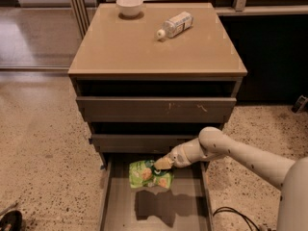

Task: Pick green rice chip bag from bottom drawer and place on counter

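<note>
The green rice chip bag (148, 175) hangs from my gripper (161, 164) over the open bottom drawer (120, 207). It is lifted off the grey drawer floor and casts a shadow there. The gripper reaches in from the right, just under the front of the middle drawer, and is shut on the bag's upper right edge. The tan counter (139, 49) is the cabinet's top, well above the gripper.
A white bowl (130, 5) stands at the counter's back left and a clear plastic bottle (175, 24) lies at its back middle. Two upper drawers (154, 109) are partly pulled out above the gripper. My arm (240, 153) comes in from the right. A black cable (236, 215) lies on the speckled floor.
</note>
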`<state>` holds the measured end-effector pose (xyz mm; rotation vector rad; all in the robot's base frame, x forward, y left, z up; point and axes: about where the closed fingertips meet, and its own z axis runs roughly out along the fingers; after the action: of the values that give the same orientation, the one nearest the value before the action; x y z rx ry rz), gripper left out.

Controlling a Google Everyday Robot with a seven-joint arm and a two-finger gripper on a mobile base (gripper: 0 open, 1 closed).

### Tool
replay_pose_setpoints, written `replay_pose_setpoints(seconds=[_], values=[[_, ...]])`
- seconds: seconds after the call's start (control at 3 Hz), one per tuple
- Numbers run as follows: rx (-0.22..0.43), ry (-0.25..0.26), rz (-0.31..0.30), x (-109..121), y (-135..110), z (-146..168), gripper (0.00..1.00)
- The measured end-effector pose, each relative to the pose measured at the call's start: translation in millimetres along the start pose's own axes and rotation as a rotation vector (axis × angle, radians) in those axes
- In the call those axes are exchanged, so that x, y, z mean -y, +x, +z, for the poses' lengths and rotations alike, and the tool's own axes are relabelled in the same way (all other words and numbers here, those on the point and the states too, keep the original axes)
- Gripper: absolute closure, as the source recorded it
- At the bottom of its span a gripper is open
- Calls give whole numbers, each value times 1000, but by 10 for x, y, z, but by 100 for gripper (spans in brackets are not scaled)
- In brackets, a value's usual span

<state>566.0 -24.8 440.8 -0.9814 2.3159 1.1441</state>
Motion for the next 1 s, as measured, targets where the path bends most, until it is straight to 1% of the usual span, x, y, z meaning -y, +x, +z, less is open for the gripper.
replay_pose_setpoints(seconds=[0.33,0.67,1.0], values=[[27,-10,-38,-407,-399,-416,100],[27,-10,-38,-407,-399,-417,100],[29,-31,-27,-526,-495,-452,100]])
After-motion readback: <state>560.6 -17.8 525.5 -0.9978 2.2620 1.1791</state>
